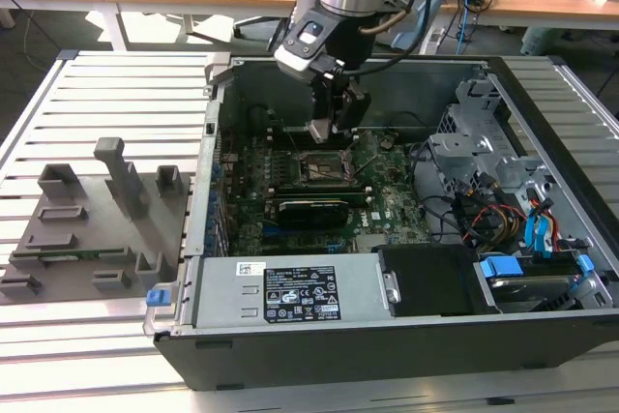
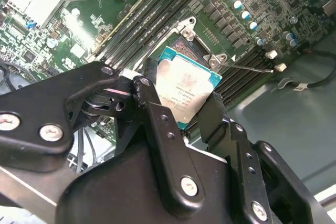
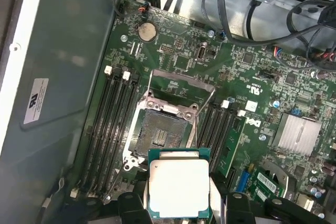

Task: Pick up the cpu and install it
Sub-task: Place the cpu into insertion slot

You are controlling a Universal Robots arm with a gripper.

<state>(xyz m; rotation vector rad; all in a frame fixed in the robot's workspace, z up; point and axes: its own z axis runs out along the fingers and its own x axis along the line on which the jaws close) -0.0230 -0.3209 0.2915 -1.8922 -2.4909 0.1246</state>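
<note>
My black gripper (image 1: pixel 329 129) pinches flat square silver-topped cpu (image 3: pixel 177 187) by edges, held above open black motherboard socket (image 3: pixel 160 132), not seated.

- A table (image 1: pixel 106 74) of pale metal slats runs across the exterior view.
- An open black case (image 1: pixel 387 340) lies on its side on the slats, toward the exterior view's right, its open face turned upward.
- A grey fixture (image 1: pixel 97 229), a flat plate with upright blocks, lies on the slats just beside the case, at the exterior view's left.
</note>
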